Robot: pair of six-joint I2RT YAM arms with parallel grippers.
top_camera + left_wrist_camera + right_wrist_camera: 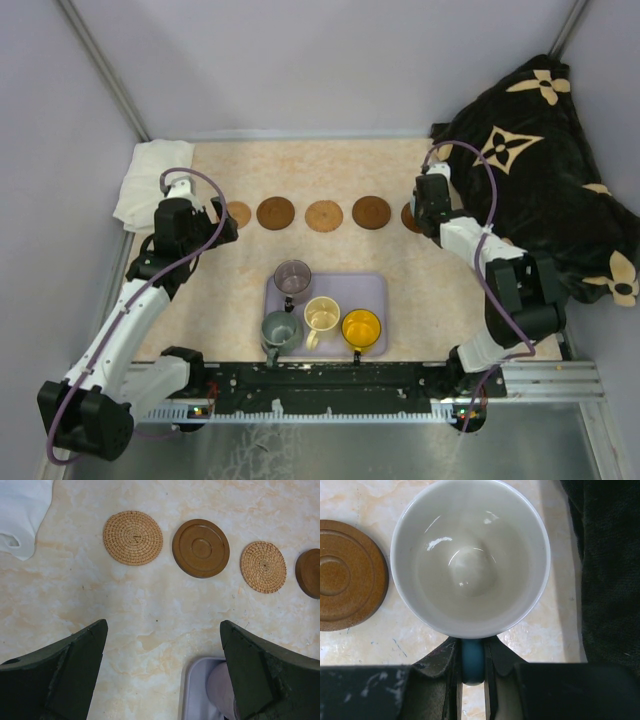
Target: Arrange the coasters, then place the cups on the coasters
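**Coasters.** Five thin round discs in one row across the marbled beige tabletop (330,170), alternating materials: woven tan coaster (133,537), dark brown wooden coaster (201,548), second woven tan coaster (263,566), second dark wooden coaster (345,575), and a rightmost coaster (409,217) mostly hidden under the right arm. The arranging looks done.

**Cups on the tray.** The lavender rectangular tray (375,290) holds a translucent purple-grey mug (293,277), a cream mug (322,314), a yellow-orange mug (361,328) and a grey-green mug (280,330). All four are upright and none is yet on a coaster.

**Cup in hand.** A white mug with a light blue handle (470,555) stands upright at the right end of the row, just beside the second dark wooden coaster. The right gripper (472,650) is clamped on its handle. Whether the mug rests on the rightmost coaster or hangs above it cannot be told.

**Left gripper** (164,630). Jaws spread wide, holding nothing, over the table at the left end of the row.

**Step in hand.** Placing the first cup. Next, by my judgement: centre it, set it down, let go, then fetch a cup from the tray.
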